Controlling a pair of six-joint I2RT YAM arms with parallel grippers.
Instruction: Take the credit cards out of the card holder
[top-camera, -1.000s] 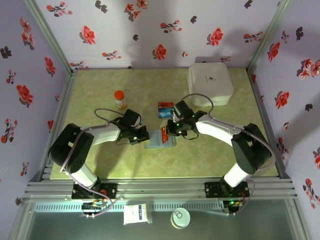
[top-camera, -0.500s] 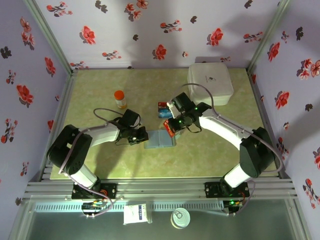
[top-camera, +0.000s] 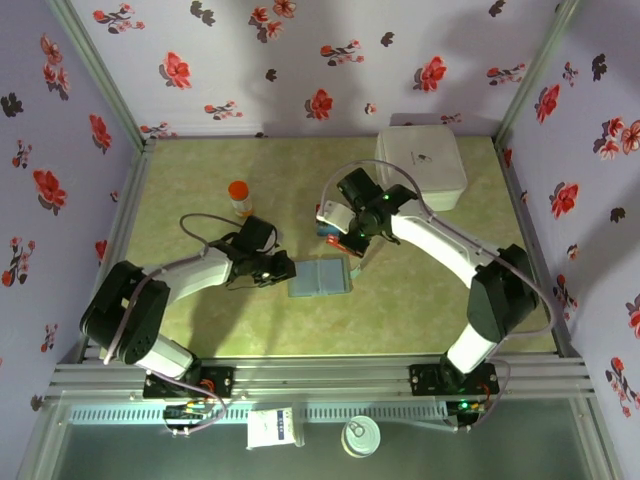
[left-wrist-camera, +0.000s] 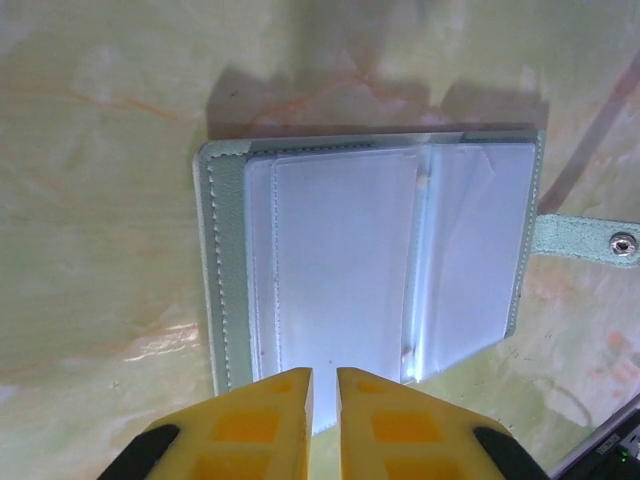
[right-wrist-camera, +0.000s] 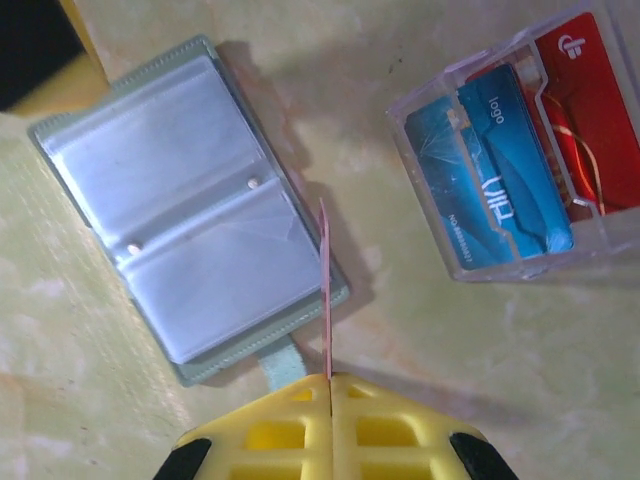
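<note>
Left side of the table (top-camera: 420, 310): orange bottle (top-camera: 240, 196), upright, well apart from the rest.

My left gripper (left-wrist-camera: 322, 380): low over the table, pointing at the card holder (left-wrist-camera: 370, 270). The jaws are cracked to a narrow slit, not pressed together. The tips sit right at the holder's nearest edge, and a bit of pale sleeve shows through the slit. Can't tell if the pads touch it.

Card holder: mid-table between my two grippers, lying flat and opened out with both panels face up. The sleeves read pale and see-through. The closure strap (left-wrist-camera: 585, 240) with its snap sticks out sideways, flat on the table.

My right gripper (right-wrist-camera: 328, 380): jaws pressed fully together on a red-orange card (right-wrist-camera: 325, 290), pinched by one end. My wrist camera sees the card edge-on, as a thin line. It's out of the holder and off the table, over the holder's strap-side edge.

Just past that: clear case (right-wrist-camera: 480, 262) on the table, near the holder but not touching it. It holds blue cards (right-wrist-camera: 500, 170) and a red card (right-wrist-camera: 590, 110) side by side.

Far right, back corner: white box (top-camera: 421, 167), lid on, well apart from the holder.
</note>
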